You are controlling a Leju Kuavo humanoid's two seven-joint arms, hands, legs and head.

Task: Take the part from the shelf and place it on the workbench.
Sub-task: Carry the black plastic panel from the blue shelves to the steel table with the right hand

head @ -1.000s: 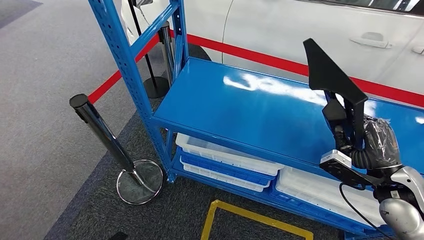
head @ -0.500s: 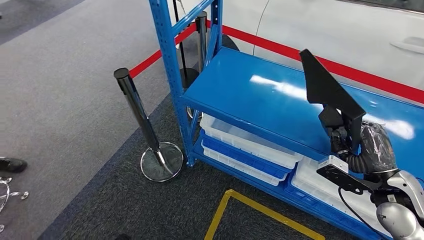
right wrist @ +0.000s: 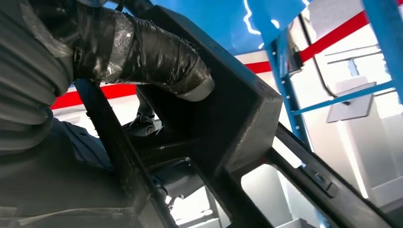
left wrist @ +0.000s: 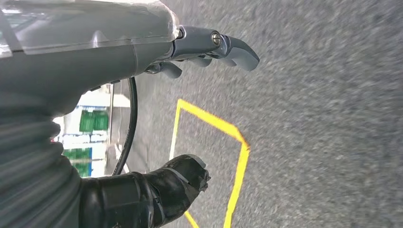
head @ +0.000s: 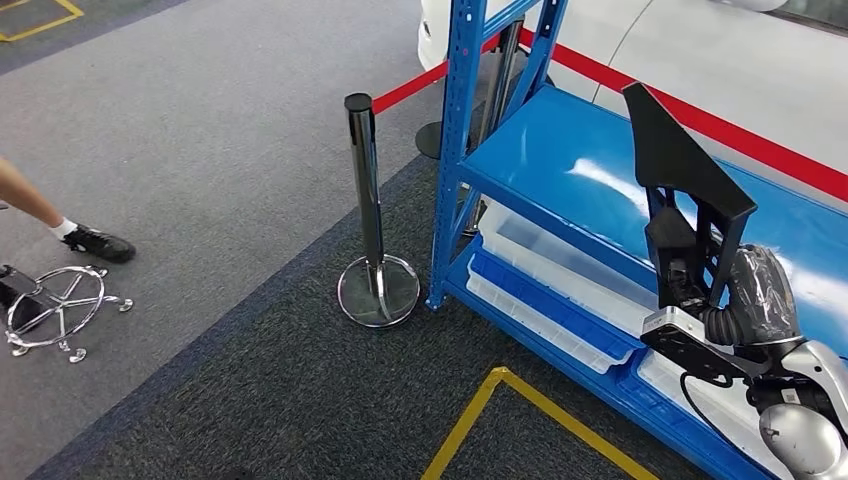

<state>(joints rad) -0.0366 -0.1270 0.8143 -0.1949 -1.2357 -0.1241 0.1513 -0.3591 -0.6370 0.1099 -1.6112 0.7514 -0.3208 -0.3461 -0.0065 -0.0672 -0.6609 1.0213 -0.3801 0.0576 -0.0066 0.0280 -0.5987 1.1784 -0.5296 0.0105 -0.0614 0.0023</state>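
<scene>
Obs., robot beside shelf. The right hand [head: 745,295] grips the part [head: 680,170], a flat black triangular panel with an open ribbed frame at its base. The part stands upright, pointed end up, above the front edge of the blue shelf [head: 560,160], at about 3 o'clock in the head view. In the right wrist view the taped thumb [right wrist: 157,57] presses across one bar of the part's frame [right wrist: 237,123]; the thumb is clamped on it, the other fingers sit behind the frame and cannot be made out.

The left hand [left wrist: 209,47] hangs over grey carpet [left wrist: 332,95], holding nothing, its fingers slightly curled and apart from the thumb [left wrist: 176,183]. A yellow floor line [left wrist: 237,142] runs below it.

Under the shelf deck lie white and blue trays [head: 560,290]. A chrome stanchion [head: 368,210] with a round base stands at about 9 o'clock of the shelf's corner post, a red belt [head: 410,88] running from it. At 9 o'clock, a person's leg and black shoe [head: 95,243], beside a chrome chair base [head: 60,308]. A white car [head: 700,50] stands behind the shelf.
</scene>
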